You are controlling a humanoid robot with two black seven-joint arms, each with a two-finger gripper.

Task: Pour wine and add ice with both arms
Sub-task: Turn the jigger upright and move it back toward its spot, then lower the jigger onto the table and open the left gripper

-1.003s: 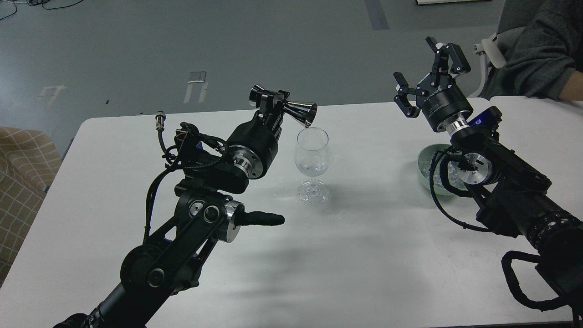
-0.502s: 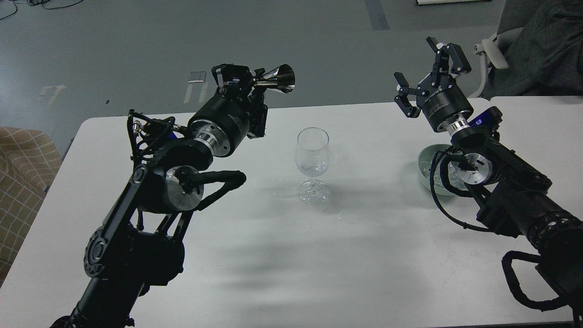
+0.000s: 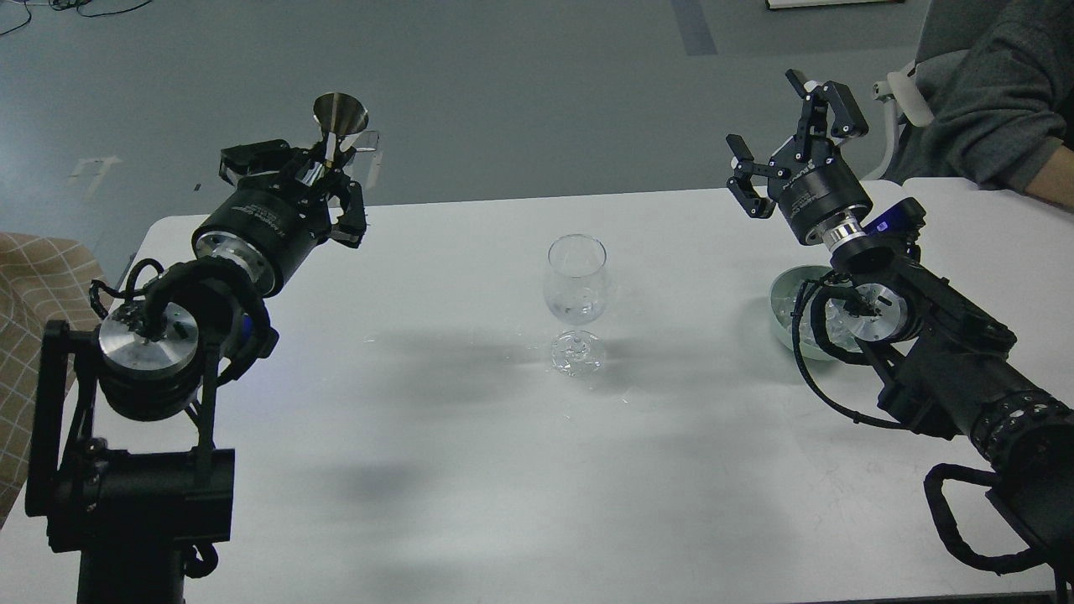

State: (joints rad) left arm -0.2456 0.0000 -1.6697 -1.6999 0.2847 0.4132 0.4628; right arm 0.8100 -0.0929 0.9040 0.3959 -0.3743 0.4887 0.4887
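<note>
Single head cam, high, facing fwd and down over white table, mid-range.

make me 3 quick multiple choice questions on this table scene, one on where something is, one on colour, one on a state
1. Where is the wine glass?
A. near the middle of the table
B. inside the bowl
C. in the right gripper

2. What colour is the bowl by the right arm?
A. red
B. pale green
C. black

3. How is the right gripper?
A. shut on the glass
B. shut on an ice cube
C. open and holding nothing

Answers:
1 A, the glass stands alone on the white tabletop between the two arms.
2 B, its rim shows pale green behind the right arm.
3 C, its fingers are spread apart in the air with nothing between them, while the left gripper holds a metal measuring cup upright.
</note>
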